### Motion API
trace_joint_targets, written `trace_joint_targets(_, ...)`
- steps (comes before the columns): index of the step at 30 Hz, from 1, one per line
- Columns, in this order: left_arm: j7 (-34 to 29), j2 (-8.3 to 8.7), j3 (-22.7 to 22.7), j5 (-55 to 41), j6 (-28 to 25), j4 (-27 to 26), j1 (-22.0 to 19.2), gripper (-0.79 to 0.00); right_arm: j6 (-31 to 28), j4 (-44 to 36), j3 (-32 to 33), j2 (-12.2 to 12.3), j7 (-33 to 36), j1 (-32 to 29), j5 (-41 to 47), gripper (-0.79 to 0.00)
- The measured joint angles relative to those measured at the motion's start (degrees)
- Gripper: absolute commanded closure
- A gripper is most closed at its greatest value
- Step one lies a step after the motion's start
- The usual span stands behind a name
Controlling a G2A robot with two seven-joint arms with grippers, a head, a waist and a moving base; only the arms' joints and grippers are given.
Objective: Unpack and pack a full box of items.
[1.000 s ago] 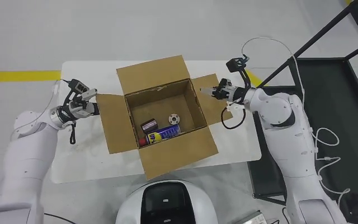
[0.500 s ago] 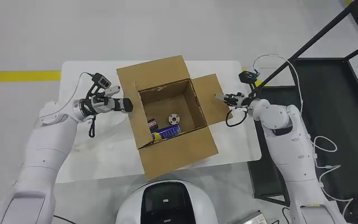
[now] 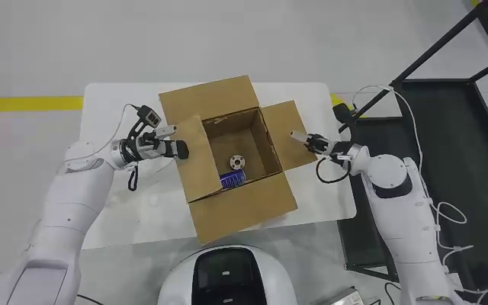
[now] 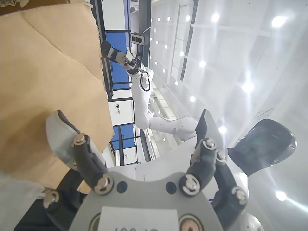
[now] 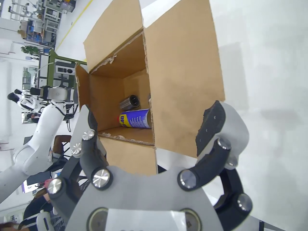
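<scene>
An open cardboard box (image 3: 242,206) stands mid-table. Inside lie a blue spray can (image 3: 232,178), a flanged metal part (image 3: 237,162) and a metal cylinder (image 5: 130,102). My left gripper (image 3: 178,149) is open, one finger against the outside of the left flap (image 3: 191,160), which stands raised and tilts over the box's left side. In the left wrist view that flap (image 4: 48,78) lies beside the open left gripper (image 4: 131,131). My right gripper (image 3: 300,137) is open at the outer edge of the right flap (image 3: 284,131). The right wrist view looks past the open right gripper (image 5: 151,121) into the box (image 5: 182,78).
The white table (image 3: 114,206) has bare surface left of the box and a narrower strip to its right. A black metal rack (image 3: 450,145) stands beyond the table's right edge. The box's back flap (image 3: 207,97) lies folded outward.
My left gripper has moved right and pushed the left flap from lying flat to standing, hiding the box's left side. My right gripper has shifted slightly toward the flap's outer edge.
</scene>
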Motion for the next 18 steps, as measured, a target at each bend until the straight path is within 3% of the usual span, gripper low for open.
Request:
trace_joint_targets(2, 0.2, 0.06, -0.2, 0.5, -0.3, 0.0, 0.0, -0.785, -1.8, -0.4, 0.5, 0.1, -1.3, -0.7, 1.5, -0.785)
trace_joint_targets(8, 0.8, 0.23, -0.6, 1.6, -0.5, -0.2, 0.1, -0.785, -3.3, -0.3, 0.0, 0.6, -3.0, -1.2, -8.2, -0.785)
trace_joint_targets(18, 2.0, 0.32, -0.8, 2.9, -0.5, -1.3, 0.6, -0.785, -3.6, -0.3, -0.2, 0.6, -3.1, -1.0, -6.9, -0.785)
